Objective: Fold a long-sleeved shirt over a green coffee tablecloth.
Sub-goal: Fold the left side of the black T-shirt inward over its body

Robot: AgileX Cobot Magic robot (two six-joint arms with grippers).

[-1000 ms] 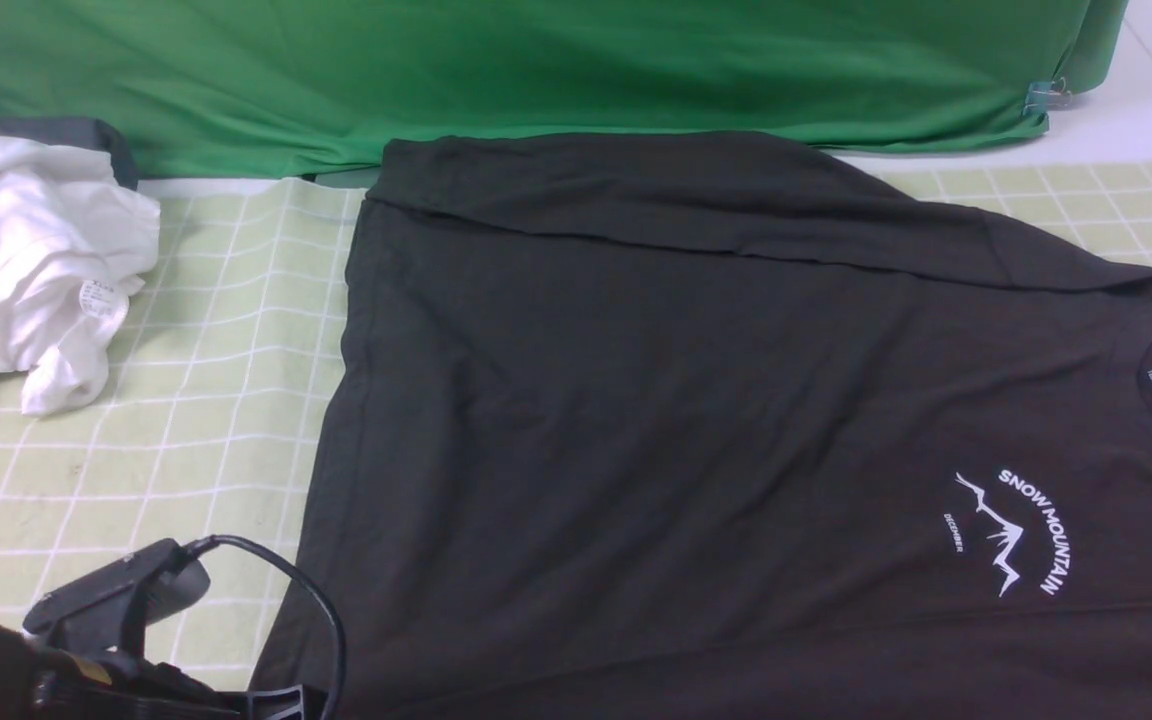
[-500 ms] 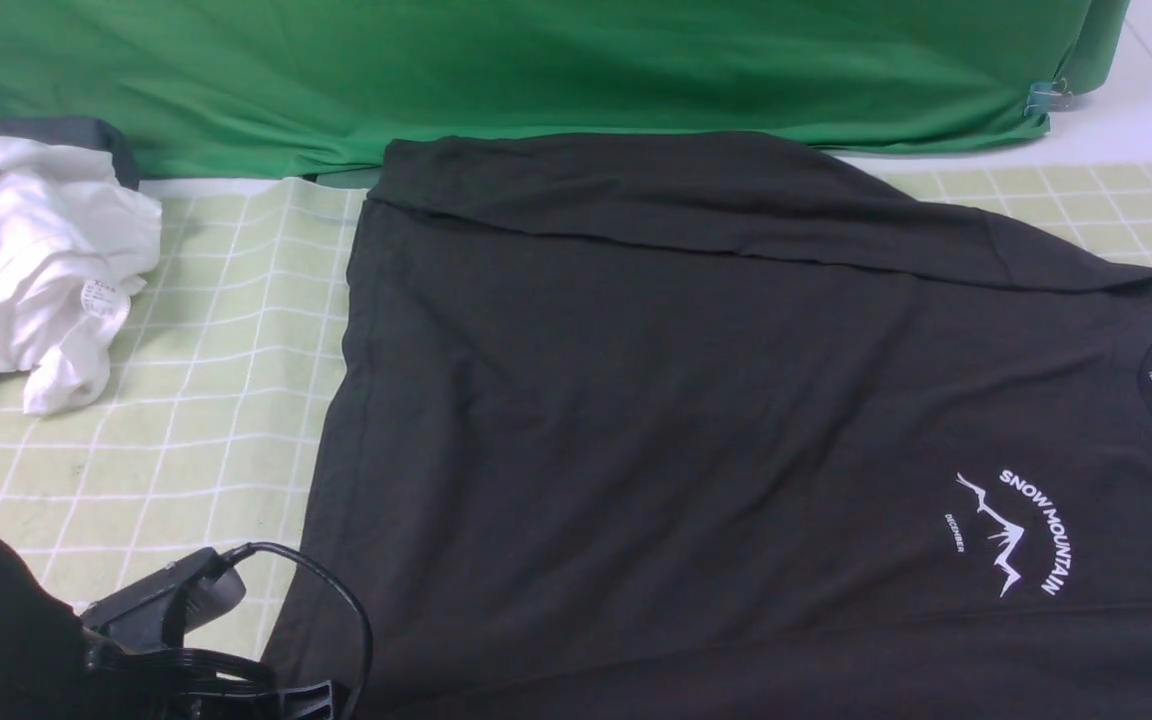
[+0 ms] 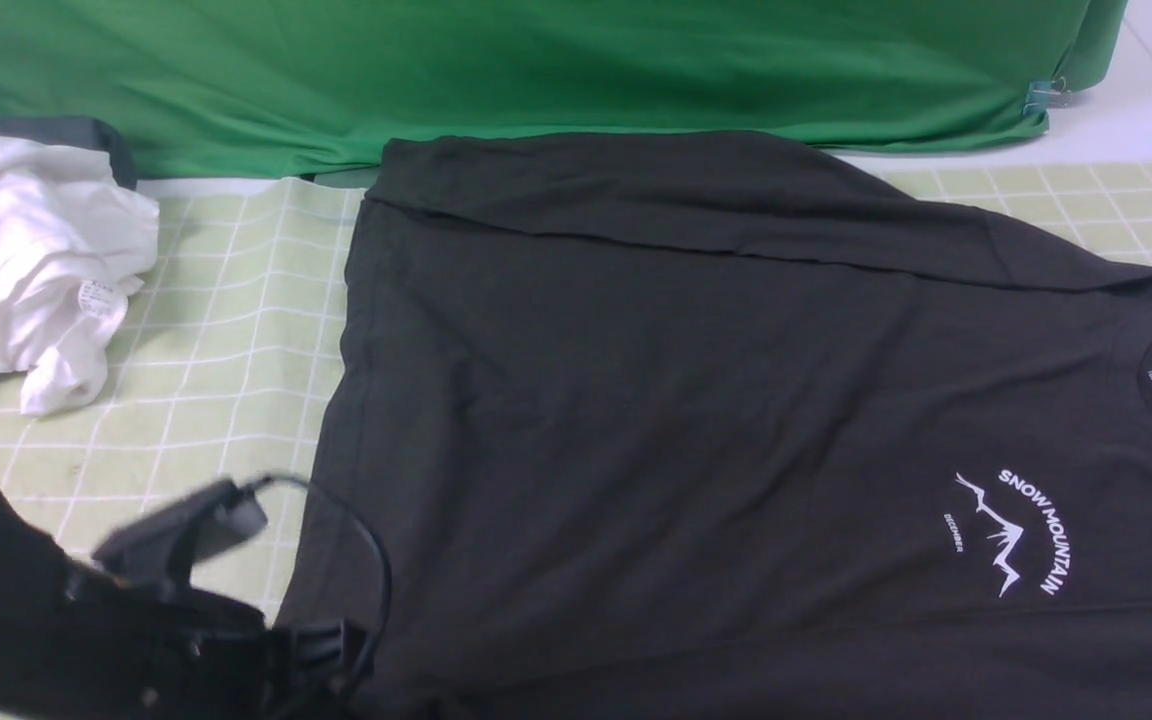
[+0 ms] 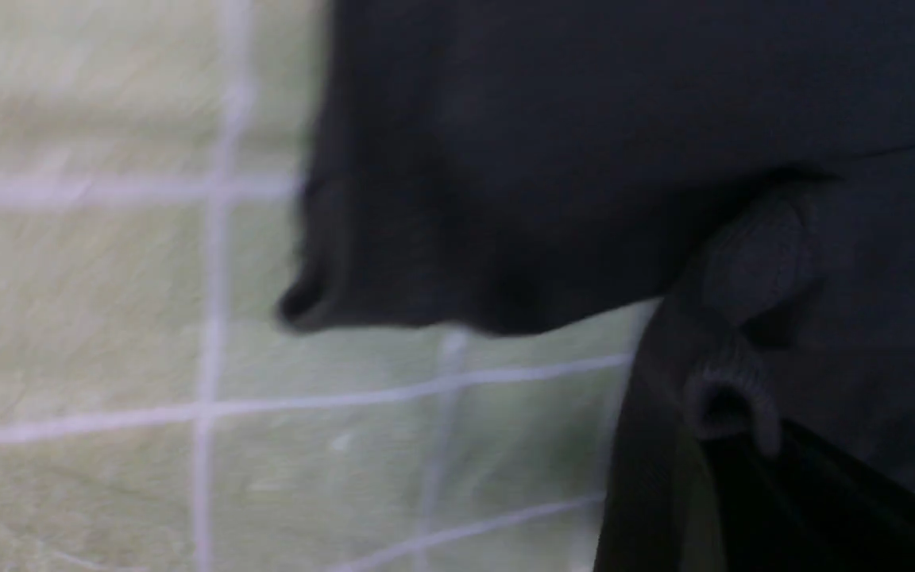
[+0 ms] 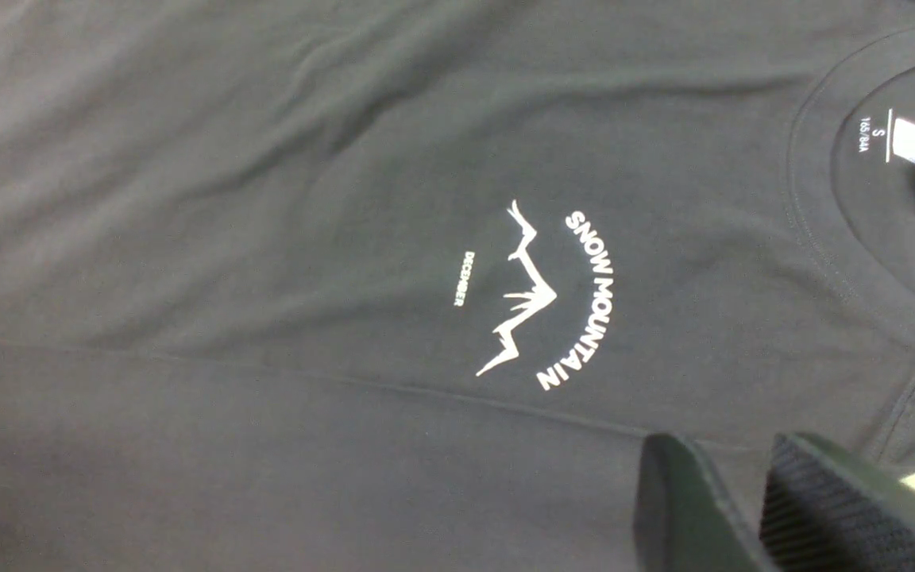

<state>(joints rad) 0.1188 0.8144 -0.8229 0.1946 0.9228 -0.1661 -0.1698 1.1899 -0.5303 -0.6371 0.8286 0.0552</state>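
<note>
The long-sleeved shirt (image 3: 656, 400) is black and lies spread flat across the green coffee tablecloth (image 3: 216, 380), a pale yellow-green cloth with white grid lines. Its white "SNOW MOUNTAIN" print (image 3: 1011, 530) sits at the right, with the collar beyond it. My left gripper (image 3: 336, 645) is at the shirt's near left corner. In the left wrist view it (image 4: 712, 429) is shut on a ribbed cuff (image 4: 731, 397) of the shirt, just above the tablecloth (image 4: 108, 318). The right gripper (image 5: 723, 449) hovers open over the shirt (image 5: 267, 238) near the print (image 5: 545, 294); it is outside the front view.
A crumpled white garment (image 3: 26, 260) with a small label lies at the far left on the tablecloth, over a grey piece (image 3: 76, 130). A plain deep-green cloth (image 3: 536, 70) hangs along the back, held by a clip (image 3: 1041, 97).
My left arm has moved only a little, and its gripper has closed. The rest of the shirt lies as before.
</note>
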